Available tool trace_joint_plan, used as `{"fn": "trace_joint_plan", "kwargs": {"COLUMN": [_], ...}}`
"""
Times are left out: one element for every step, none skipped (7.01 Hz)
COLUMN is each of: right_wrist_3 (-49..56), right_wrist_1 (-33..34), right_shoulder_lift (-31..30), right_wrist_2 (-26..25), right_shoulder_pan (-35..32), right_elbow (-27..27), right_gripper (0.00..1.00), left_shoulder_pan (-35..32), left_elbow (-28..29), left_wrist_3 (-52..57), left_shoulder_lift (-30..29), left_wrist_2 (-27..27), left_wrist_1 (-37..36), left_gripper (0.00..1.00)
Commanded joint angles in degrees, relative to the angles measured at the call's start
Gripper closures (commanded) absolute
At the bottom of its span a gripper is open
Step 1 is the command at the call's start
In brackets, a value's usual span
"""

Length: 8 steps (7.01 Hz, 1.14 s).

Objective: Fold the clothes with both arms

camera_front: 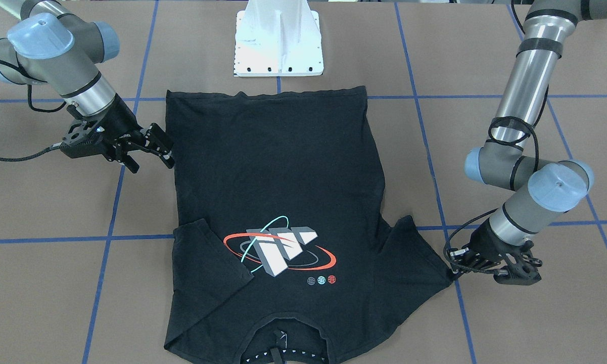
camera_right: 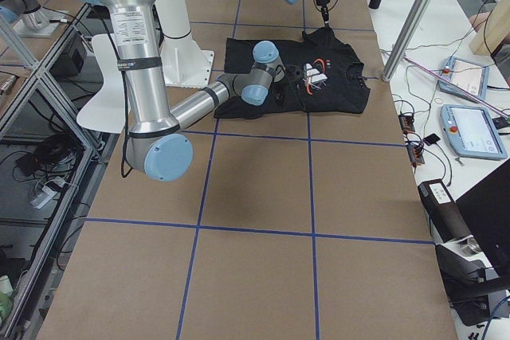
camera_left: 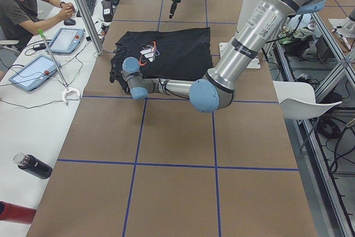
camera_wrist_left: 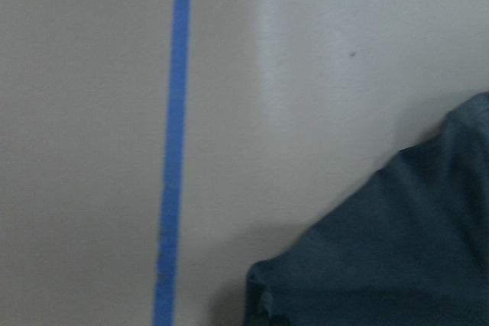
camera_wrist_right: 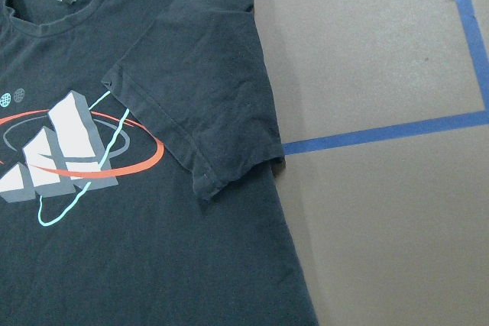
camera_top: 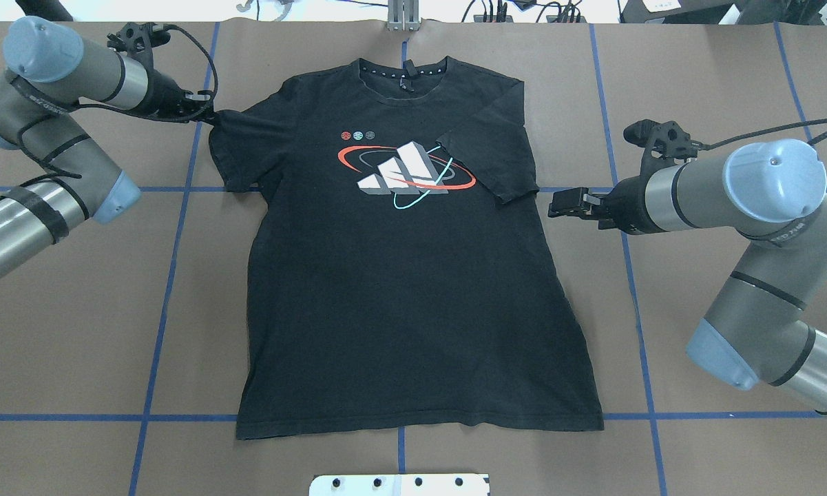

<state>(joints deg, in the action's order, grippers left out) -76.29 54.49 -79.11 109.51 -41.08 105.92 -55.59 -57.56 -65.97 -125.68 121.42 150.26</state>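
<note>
The black T-shirt point(camera_top: 413, 289) lies flat on the brown table, orbit graphic point(camera_top: 403, 169) up and collar point(camera_top: 403, 69) away from the robot. The sleeve on my right point(camera_top: 485, 141) is folded in over the chest. My left gripper point(camera_top: 205, 115) is low at the tip of the other sleeve point(camera_top: 237, 148) and shut on it; the cloth is drawn to a point there point(camera_front: 447, 273). In the left wrist view that sleeve corner point(camera_wrist_left: 367, 265) meets the frame's bottom edge. My right gripper point(camera_front: 149, 151) hovers open just beside the shirt's side edge, holding nothing.
The white mounting base point(camera_front: 278, 45) stands at the shirt's hem end. Blue tape lines point(camera_top: 172, 275) cross the table. A person point(camera_left: 22, 4) sits at a side bench with tablets point(camera_left: 33, 70) and bottles point(camera_left: 33, 166).
</note>
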Motion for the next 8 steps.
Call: {"fn": "trace_joint_plan", "kwargs": {"right_wrist_3": [0.0, 0.0, 0.0, 0.0, 0.0, 0.0, 0.0, 0.0], "right_wrist_1": [0.09, 0.0, 0.0, 0.09, 0.09, 0.09, 0.09, 0.09], "right_shoulder_lift": [0.1, 0.27, 0.27, 0.19, 0.19, 0.27, 0.19, 0.19], "right_wrist_2": [0.0, 0.0, 0.0, 0.0, 0.0, 0.0, 0.0, 0.0], "right_shoulder_pan": [0.03, 0.12, 0.12, 0.12, 0.12, 0.12, 0.12, 0.12], "right_elbow": [-0.18, -0.45, -0.45, -0.45, -0.45, -0.45, -0.45, -0.53], "right_gripper": [0.01, 0.01, 0.01, 0.01, 0.01, 0.01, 0.01, 0.01], "left_shoulder_pan": [1.35, 2.32, 4.5, 5.57, 6.8, 8.38, 8.92, 9.62], "left_elbow": [-6.32, -6.77, -6.69, -6.69, -6.69, -6.6, -6.6, -6.25], "left_wrist_3": [-8.25, -11.69, -15.99, -17.68, -19.09, -19.37, -19.89, -21.38], "left_shoulder_lift": [-0.62, -2.62, -4.65, -6.41, -8.42, -9.05, -9.23, -10.11], "left_wrist_2": [0.04, 0.04, -0.74, -1.45, -3.28, -5.39, -6.02, -6.11], "left_wrist_1": [-2.33, -2.95, -3.21, -4.96, -7.5, -7.87, -7.87, -7.79], "left_gripper": [1.0, 1.0, 1.0, 1.0, 1.0, 1.0, 1.0, 1.0]}}
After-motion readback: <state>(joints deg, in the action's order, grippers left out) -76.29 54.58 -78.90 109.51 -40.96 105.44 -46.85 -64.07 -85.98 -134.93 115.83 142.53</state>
